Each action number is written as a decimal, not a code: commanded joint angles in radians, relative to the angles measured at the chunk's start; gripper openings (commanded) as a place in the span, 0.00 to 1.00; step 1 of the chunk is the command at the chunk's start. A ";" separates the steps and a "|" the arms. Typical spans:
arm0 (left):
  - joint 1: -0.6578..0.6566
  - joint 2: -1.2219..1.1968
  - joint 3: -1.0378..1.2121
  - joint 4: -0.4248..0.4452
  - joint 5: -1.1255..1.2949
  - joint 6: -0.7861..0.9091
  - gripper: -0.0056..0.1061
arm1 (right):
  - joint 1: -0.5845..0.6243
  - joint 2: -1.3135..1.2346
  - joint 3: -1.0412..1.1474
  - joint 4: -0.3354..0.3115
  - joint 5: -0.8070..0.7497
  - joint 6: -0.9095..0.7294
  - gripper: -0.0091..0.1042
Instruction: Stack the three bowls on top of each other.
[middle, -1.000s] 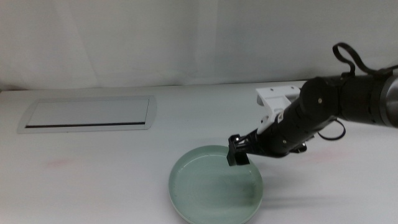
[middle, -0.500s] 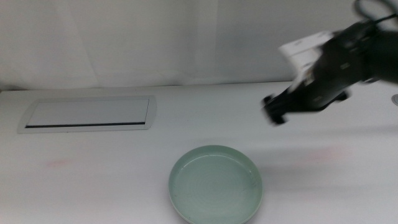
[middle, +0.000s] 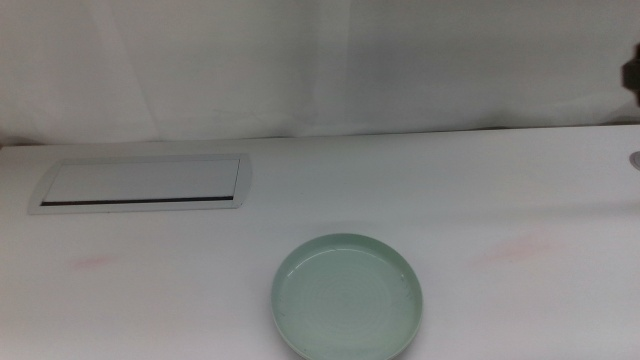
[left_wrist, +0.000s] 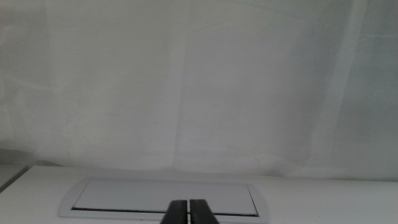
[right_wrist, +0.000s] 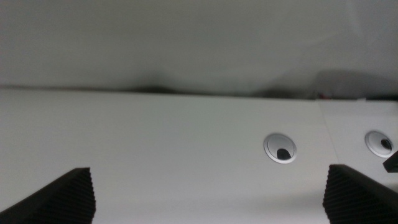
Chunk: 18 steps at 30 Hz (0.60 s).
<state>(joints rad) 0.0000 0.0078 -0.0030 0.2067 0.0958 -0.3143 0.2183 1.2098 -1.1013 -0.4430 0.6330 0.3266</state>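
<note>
I am holding my right gripper (right_wrist: 208, 193) wide open and empty above the bench's right part, my left gripper (left_wrist: 189, 211) waiting closed, the mint bowl (middle: 346, 297) sitting near the front edge, with no other bowl in view to fetch.

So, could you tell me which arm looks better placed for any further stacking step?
Probably right: the right gripper is open over the table, while the left gripper is shut, facing the white panel. Only the mint bowl shows.
</note>
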 joint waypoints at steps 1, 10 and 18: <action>0.000 -0.038 0.029 -0.004 -0.005 -0.006 0.02 | -0.009 -0.126 0.091 -0.026 -0.069 0.029 0.98; 0.002 -0.038 0.029 -0.004 -0.005 -0.006 0.02 | -0.009 -0.606 0.414 -0.019 -0.162 0.043 0.98; 0.002 -0.038 0.029 -0.004 -0.005 -0.006 0.02 | -0.009 -1.091 0.674 -0.007 -0.161 0.095 0.98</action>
<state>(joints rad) 0.0000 0.0078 -0.0030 0.2067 0.0958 -0.3143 0.2183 0.1851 -0.4700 -0.4538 0.4803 0.4227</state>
